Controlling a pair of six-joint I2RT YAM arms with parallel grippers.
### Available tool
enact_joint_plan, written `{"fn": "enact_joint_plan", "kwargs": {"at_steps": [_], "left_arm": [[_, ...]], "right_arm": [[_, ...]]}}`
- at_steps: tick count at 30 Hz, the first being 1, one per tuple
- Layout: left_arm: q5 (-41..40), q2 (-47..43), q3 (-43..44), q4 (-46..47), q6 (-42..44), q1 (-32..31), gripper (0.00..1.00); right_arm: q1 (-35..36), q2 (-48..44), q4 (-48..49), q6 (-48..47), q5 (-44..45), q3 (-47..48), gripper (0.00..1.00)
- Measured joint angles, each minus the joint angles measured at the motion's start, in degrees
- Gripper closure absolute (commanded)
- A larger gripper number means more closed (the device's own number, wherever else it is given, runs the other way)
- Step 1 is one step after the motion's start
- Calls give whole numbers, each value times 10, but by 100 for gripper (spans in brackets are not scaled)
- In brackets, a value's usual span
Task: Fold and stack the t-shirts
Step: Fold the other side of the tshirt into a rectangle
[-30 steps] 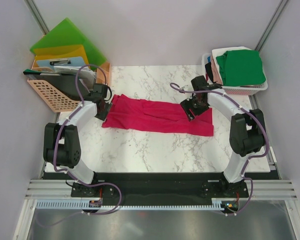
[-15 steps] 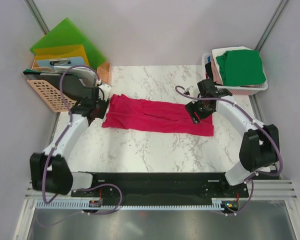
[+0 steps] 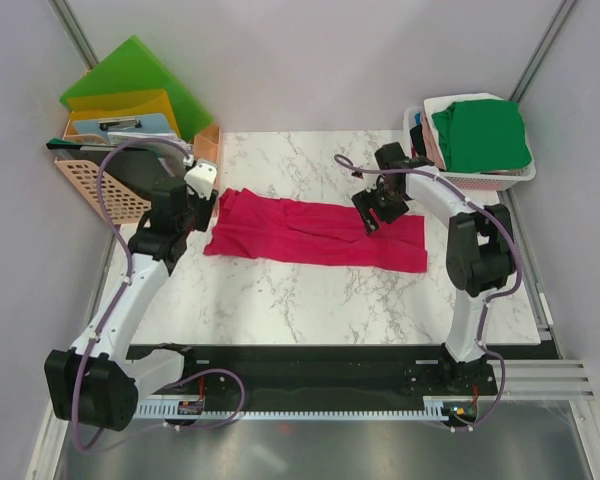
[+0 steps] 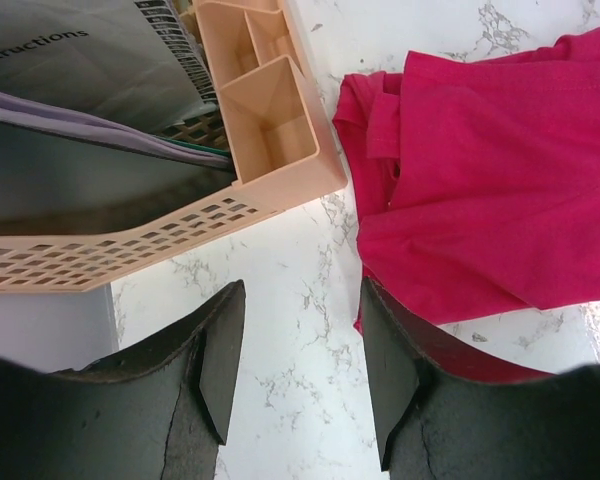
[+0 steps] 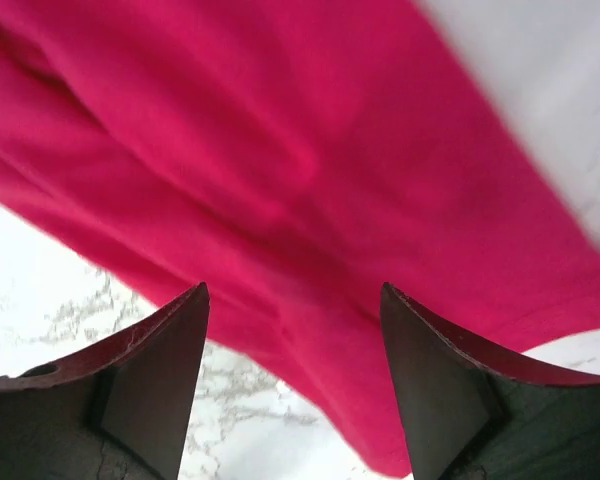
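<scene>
Though unclear overhead, right jaws gape above t-shirt [image 5: 310,180].

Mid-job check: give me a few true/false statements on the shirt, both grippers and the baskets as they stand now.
1. The crimson-pink t-shirt lies spread out on the marble table. True.
2. The left gripper is shut on the shirt's edge. False: its jaws stand open at the shirt's left end, gripping nothing.
3. The right gripper is open above the shirt. True.
4. A green t-shirt tops the pile in the white basket. True.
5. The peach lattice basket sits on the right side. False: it is on the left, near the left gripper.
</scene>
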Motion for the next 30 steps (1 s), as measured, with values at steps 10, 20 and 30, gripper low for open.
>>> {"fn": "enact_joint_plan", "kwargs": {"at_steps": [10,20,30], "left_arm": [[-12,-47,-47,20,19,0,42],[-12,-47,-52,20,30,0,42],[-13,-39,-52,21,36,0,42]], "right_arm": [[3,76,-1,1,25,96,23],[3,73,-13,-21,31,9,24],[7,30,-104,-68,25,-47,23]]}}
